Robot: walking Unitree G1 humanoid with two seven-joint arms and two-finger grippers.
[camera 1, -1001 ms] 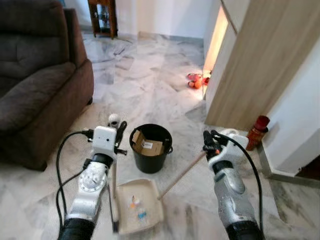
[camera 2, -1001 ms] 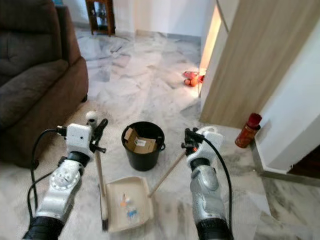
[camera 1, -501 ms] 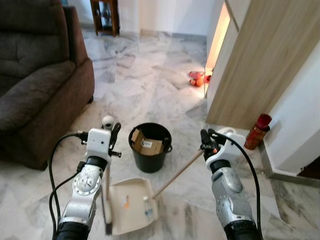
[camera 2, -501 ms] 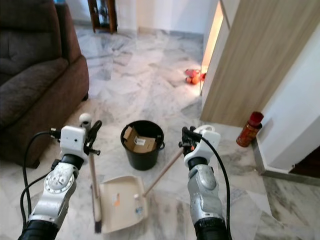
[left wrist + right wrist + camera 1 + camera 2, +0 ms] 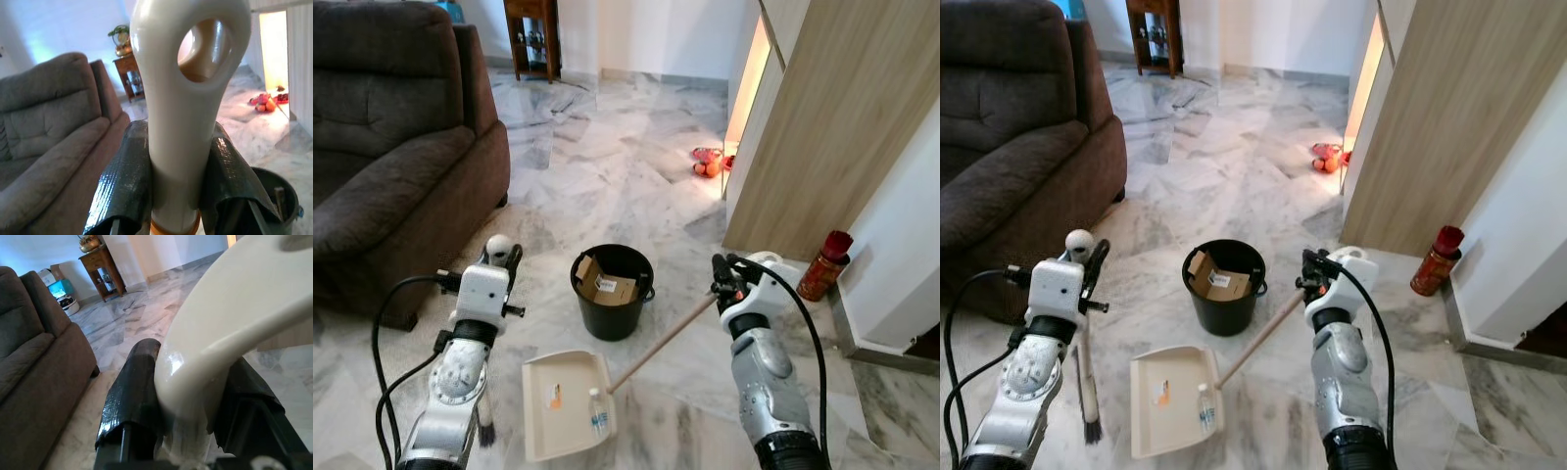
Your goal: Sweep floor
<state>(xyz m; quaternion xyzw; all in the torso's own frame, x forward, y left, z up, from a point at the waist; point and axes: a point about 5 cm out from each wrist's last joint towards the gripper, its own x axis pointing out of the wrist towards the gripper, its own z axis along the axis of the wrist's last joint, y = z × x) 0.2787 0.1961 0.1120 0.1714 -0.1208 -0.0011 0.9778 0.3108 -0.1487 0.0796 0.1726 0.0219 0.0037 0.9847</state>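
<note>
Nearest, on the marble floor: cream dustpan, flat, carrying a small clear bottle and an orange scrap; long wooden shaft rising rightward. Right gripper clenched round the dustpan's cream grip. Left gripper clamped on the brush handle, cream with a hanging hole, bristles down on the tiles left of the pan. Just beyond, black bucket holding cardboard. Farther left, brown sofa.

The left hand carried the brush off the dustpan.
</note>
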